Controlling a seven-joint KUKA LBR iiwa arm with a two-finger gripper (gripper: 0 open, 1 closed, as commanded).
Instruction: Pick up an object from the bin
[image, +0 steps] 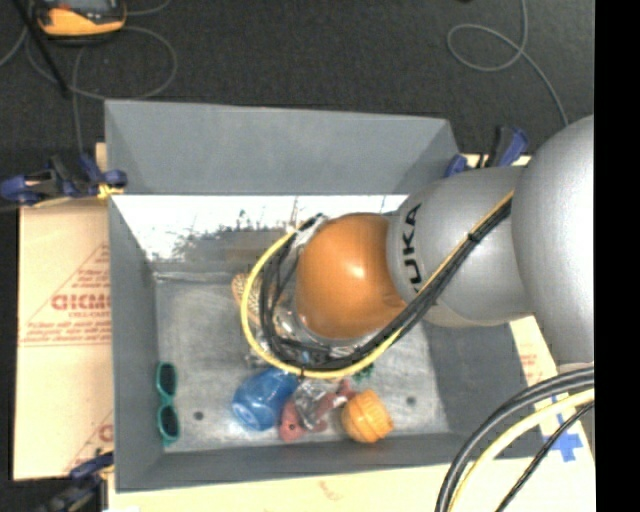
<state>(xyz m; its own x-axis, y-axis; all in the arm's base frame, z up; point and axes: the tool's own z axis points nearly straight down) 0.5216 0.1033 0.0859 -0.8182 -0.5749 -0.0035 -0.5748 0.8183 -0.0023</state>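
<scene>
**Arm low in the bin, gripper masked by its own cover**

Camera view. Grey metal bin on a dark carpeted floor. Thin loose cords loop across the carpet at 12 to 1 o'clock. An orange-and-black device is cut off by the frame at 11 o'clock. The bin's far inner wall is scuffed with dark specks, and its bottom is dull and worn.

The silver arm comes in from 3 o'clock, its bulk covering the bin's right side. The orange cover on its wrist sits over the bin's middle, ringed by yellow and black cables.

The gripper is under that cover, with only a glint of metal showing at the cover's 7 o'clock edge. Whether it is spread or closed: cannot tell.

Nearest things are a small heap at 6 o'clock of the cover, by the near wall:
- blue cup, lying tipped;
- pink piece, just beside the cup at its 4 o'clock;
- pale clear piece, shape hard to make out;
- orange ridged ball, at the heap's 3 o'clock end.

Which of these lies under the gripper is hidden. A tan thing peeks out behind the cables at 9 o'clock, mostly covered. Teal sunglasses lie well apart in the 8 o'clock corner.
</scene>
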